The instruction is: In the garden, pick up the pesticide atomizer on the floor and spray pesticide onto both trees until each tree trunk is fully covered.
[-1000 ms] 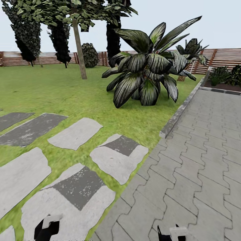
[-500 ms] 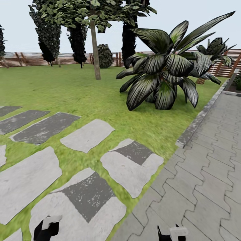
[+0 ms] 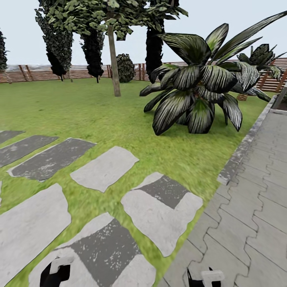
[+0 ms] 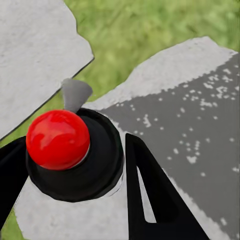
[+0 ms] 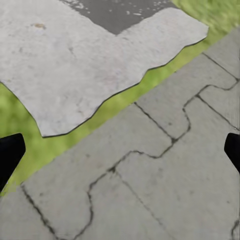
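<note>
Pesticide atomizer (image 4: 70, 150) is tiny, prob light and rigid w/ a smooth round body, so could slip; best taken around the black body below the red tip. Left gripper (image 4: 75, 175) is clenched on it rn, near-left over a stepping slab (image 4: 190, 125). Right gripper (image 5: 120, 150) spread wide, holding nothing, above the paving (image 5: 165, 165).

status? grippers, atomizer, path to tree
Left gripper shut on pesticide atomizer. Right gripper open. Tree trunk across lawn; striped palm stands right of it.
</note>
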Motion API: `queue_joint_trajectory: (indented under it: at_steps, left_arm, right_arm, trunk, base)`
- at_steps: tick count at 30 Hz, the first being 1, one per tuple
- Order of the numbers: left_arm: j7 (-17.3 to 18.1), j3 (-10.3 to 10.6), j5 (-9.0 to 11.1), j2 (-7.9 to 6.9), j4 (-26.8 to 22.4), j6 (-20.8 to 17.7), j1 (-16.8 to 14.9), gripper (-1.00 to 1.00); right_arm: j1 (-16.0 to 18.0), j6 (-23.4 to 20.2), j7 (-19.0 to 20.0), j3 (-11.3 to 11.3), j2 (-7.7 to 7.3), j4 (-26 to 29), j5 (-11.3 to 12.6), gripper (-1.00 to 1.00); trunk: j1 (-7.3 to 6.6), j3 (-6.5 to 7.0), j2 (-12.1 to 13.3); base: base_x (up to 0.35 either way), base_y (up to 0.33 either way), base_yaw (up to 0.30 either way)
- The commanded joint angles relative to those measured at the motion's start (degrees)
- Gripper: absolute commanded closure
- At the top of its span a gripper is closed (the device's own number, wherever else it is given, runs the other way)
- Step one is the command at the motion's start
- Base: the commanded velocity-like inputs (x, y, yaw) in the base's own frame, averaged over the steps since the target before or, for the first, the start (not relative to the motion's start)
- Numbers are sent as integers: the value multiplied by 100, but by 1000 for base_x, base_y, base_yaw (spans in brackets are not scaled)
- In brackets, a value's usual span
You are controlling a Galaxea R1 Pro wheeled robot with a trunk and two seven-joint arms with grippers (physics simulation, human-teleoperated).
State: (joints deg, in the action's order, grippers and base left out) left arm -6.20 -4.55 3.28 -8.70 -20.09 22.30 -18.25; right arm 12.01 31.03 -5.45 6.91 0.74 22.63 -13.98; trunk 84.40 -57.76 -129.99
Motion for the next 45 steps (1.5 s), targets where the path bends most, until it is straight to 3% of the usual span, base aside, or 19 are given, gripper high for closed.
queue_joint_trajectory:
  at_steps: [1,22,34,45]
  left_arm:
    - [-3,7,32,0,5,21,-3,100]
    - [-2,7,32,0,5,2,0,100]
    - [-1,7,32,0,5,2,-2,100]
    - [4,7,32,0,5,2,-1,100]
  right_arm:
    - [3,14,-27,29,5,-4,-61,-100]
    - [3,17,-50,29,5,-4,-53,-100]
    - [3,17,-52,29,5,-4,-53,-100]
    - [3,16,-52,29,5,-4,-53,-100]
  trunk:
    - [2,-5,-2]
    - [2,-5,-2]
    - [2,-5,-2]
    - [2,-5,-2]
  base:
    - [335,96,0]
    - [335,96,0]
    - [335,12,183]
    - [335,10,21]
